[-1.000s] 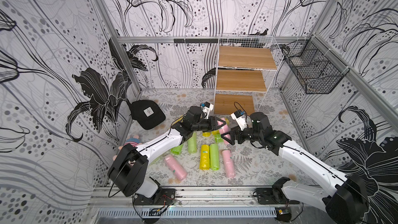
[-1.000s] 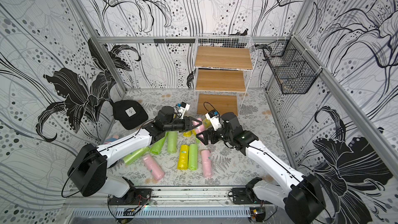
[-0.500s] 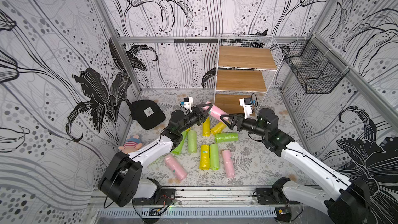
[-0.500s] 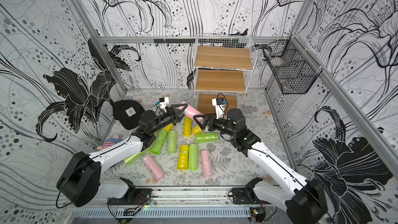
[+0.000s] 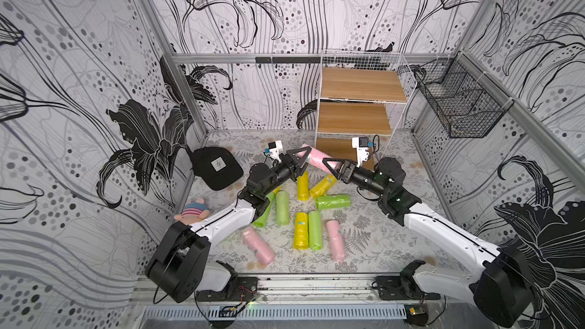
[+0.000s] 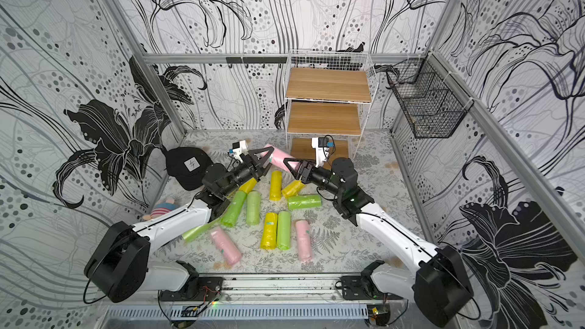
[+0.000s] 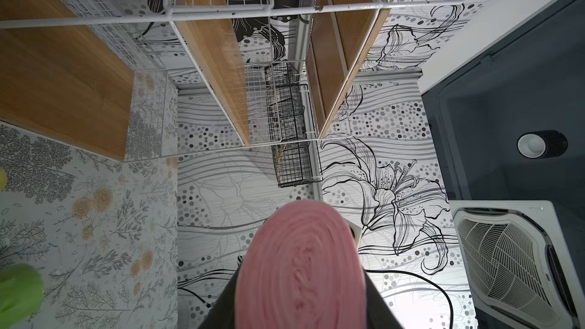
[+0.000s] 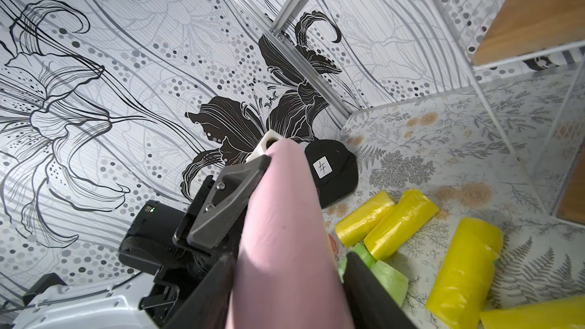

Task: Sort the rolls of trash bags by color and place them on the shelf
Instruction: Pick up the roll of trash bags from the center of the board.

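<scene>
Floor is a grey mat printed with ferns and flowers [image 5: 395, 232]. Below the gap between my left gripper [image 5: 301, 160] and my right gripper [image 5: 330, 165] lie a straight yellow crinkly plastic roll [image 5: 303, 186] and a slanted yellow roll [image 5: 323, 186], ends near each other. Crosswise light green plastic roll [image 5: 333, 201] sits nearer my right arm. By my left arm is an upright-lying green roll [image 5: 282, 208]; a second green roll [image 5: 264, 213] is partly under that arm.

Toward my base, a labelled yellow roll [image 5: 300, 231] and a long green roll [image 5: 315, 230] lie side by side, touching. Left pink roll [image 5: 258, 245] and right pink roll [image 5: 335, 240] flank them.

Black cap with white square patch [image 5: 215, 169] and striped plush doll [image 5: 193, 212] lie outboard of my left gripper. White wire rack with three wooden boards [image 5: 361, 85] stands on the mat beyond my right gripper.
</scene>
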